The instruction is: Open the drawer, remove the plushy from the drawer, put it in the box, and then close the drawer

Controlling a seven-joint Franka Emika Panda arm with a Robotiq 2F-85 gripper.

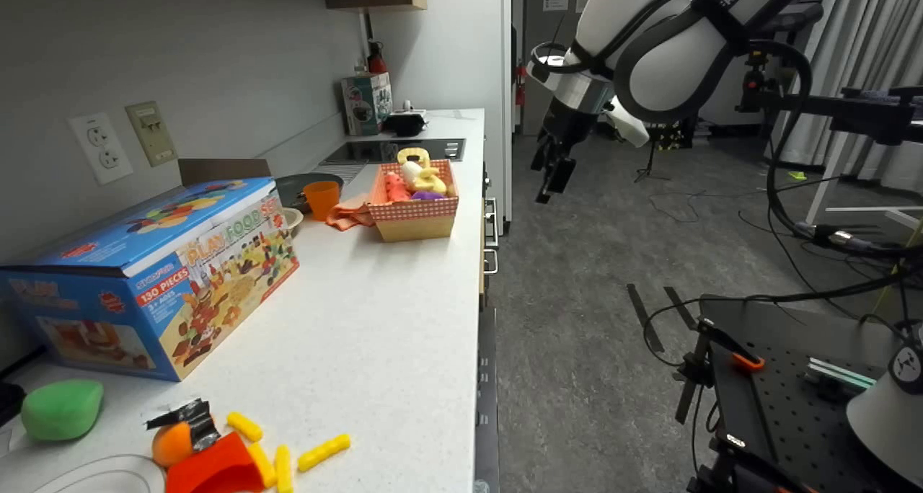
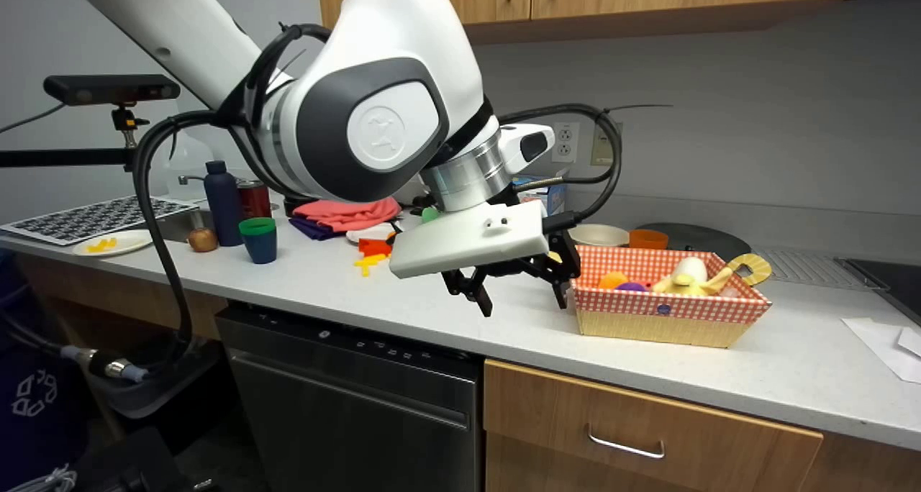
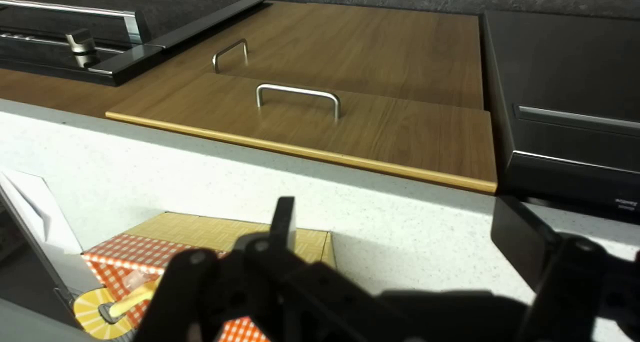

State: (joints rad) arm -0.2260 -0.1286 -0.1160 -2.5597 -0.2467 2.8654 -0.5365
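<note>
The drawer [image 2: 554,406] is shut under the counter. Its wood front and silver handle [image 2: 624,445] also show in the wrist view, with the drawer [image 3: 400,137] across the upper middle. The box [image 2: 655,326] is a tan basket with red-checked lining on the counter, holding several toys; it also shows in an exterior view [image 1: 417,228] and the wrist view [image 3: 200,224]. An orange toy [image 2: 613,280] in it shows no green top. The plushy is not seen. My gripper [image 2: 525,308] is open and empty, in the air in front of the counter, right of the box; wrist view [image 3: 395,207].
A large blue toy carton [image 1: 216,277] stands against the wall. Yellow sticks [image 1: 323,452], a red piece [image 1: 216,468] and a green toy [image 1: 62,409] lie near it. An orange cup [image 1: 321,199] and dark pan stand behind the basket. A dishwasher [image 2: 352,406] is beside the drawer.
</note>
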